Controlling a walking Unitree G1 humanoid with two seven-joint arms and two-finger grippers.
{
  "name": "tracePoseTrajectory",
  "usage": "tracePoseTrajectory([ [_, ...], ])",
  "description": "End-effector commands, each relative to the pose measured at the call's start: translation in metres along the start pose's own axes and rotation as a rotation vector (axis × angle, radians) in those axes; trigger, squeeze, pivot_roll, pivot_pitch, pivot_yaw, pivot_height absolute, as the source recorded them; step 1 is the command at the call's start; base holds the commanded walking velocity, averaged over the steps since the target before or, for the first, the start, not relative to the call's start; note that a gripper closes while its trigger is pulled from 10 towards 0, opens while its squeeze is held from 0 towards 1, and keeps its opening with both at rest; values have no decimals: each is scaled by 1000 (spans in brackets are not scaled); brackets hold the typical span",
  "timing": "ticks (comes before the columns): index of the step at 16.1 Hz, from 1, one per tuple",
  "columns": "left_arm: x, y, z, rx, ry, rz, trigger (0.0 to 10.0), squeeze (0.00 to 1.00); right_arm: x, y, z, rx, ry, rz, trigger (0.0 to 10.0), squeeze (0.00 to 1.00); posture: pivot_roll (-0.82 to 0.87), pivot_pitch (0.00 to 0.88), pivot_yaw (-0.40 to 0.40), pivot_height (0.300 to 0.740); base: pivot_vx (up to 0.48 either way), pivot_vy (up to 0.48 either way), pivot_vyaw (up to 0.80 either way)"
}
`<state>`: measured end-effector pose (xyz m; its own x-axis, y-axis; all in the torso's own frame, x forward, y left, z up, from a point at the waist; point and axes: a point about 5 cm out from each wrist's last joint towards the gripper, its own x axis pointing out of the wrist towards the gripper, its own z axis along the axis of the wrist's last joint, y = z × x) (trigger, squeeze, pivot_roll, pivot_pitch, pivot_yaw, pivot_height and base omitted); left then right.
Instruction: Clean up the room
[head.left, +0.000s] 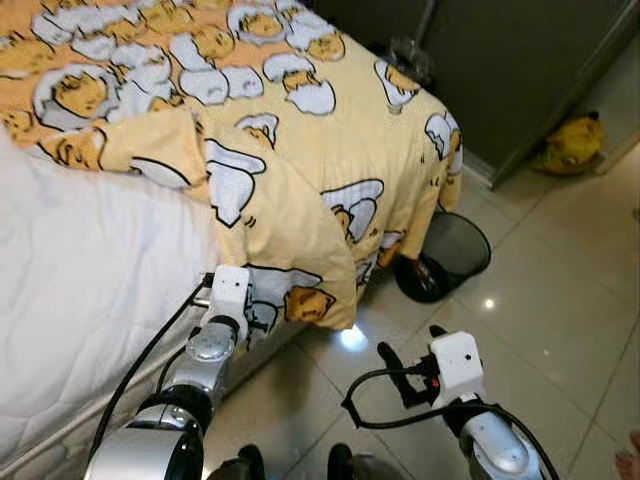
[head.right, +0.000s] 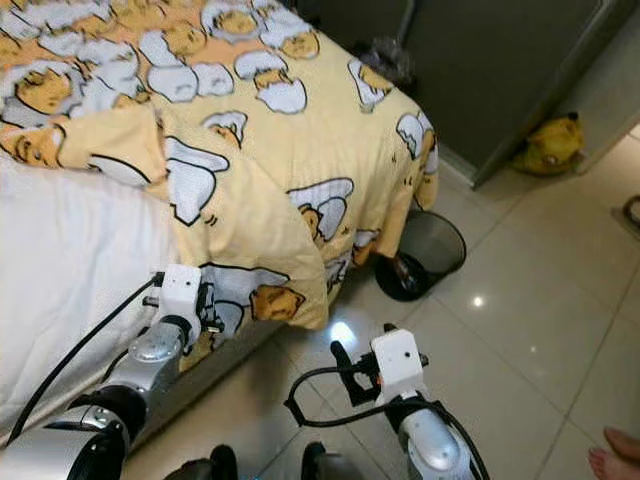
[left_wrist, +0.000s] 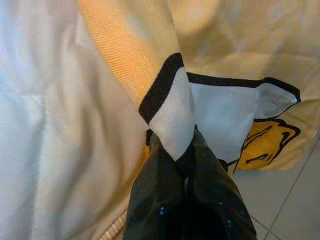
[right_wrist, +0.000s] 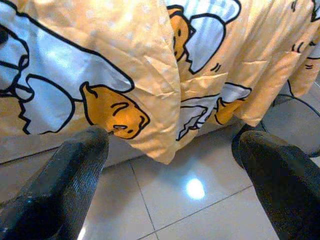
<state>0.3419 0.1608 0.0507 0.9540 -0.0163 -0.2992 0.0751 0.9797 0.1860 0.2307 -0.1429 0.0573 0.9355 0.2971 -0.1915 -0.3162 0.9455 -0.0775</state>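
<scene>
Pinching a fold of the yellow blanket (left_wrist: 170, 112), your left gripper (left_wrist: 175, 150) has its two black fingers clamped together on the cloth at the bed's near edge, which is why that corner bunches up at the fingertips instead of hanging flat. From the head views, the left arm reaches forward and down from your shoulder, wrist tucked against the side of the mattress (head.left: 90, 300) just under the folded-back flap. That grip looks like the start of pulling the blanket straight over the bare white mattress, so judge it as bed-making in its early part.

Your right gripper (right_wrist: 170, 160) hangs low over the floor tiles (head.left: 560, 290), fingers spread wide and holding nothing, pointed at the blanket's drooping corner. The right arm is bent, forearm raised, a black cable looping beside it. It seems placed to take a second hold on the hem.

Farther off, a black mesh bin (head.left: 452, 250) stands on the floor touching the hanging blanket at the bed's foot corner. Beyond that, a yellow plush toy (head.left: 572, 145) lies on the floor against the dark wardrobe (head.left: 500, 60).
</scene>
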Motion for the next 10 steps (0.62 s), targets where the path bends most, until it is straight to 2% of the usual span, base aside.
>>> tracePoseTrajectory([
  [1, -1, -7, -3, 15, 1, -22, 10000, 0, -2, -2, -5, -4, 15, -5, 10000, 0, -73, 165, -101, 740, 0, 0, 0],
  [3, -2, -7, -5, 27, -3, -15, 10000, 0, 3, -1, -6, -5, 20, 22, 10000, 0, -49, 151, -108, 740, -124, 0, 0],
  [7, -7, -12, -16, 16, 22, -19, 10000, 0, 8, -1, -6, -4, 16, 31, 10000, 0, -41, 139, -109, 740, -330, 0, 0],
  [10, -15, -30, -32, 26, 67, -90, 10000, 0, 11, -5, -6, -9, 12, 33, 10000, 0, -35, 118, -110, 740, 0, 0, 0],
])
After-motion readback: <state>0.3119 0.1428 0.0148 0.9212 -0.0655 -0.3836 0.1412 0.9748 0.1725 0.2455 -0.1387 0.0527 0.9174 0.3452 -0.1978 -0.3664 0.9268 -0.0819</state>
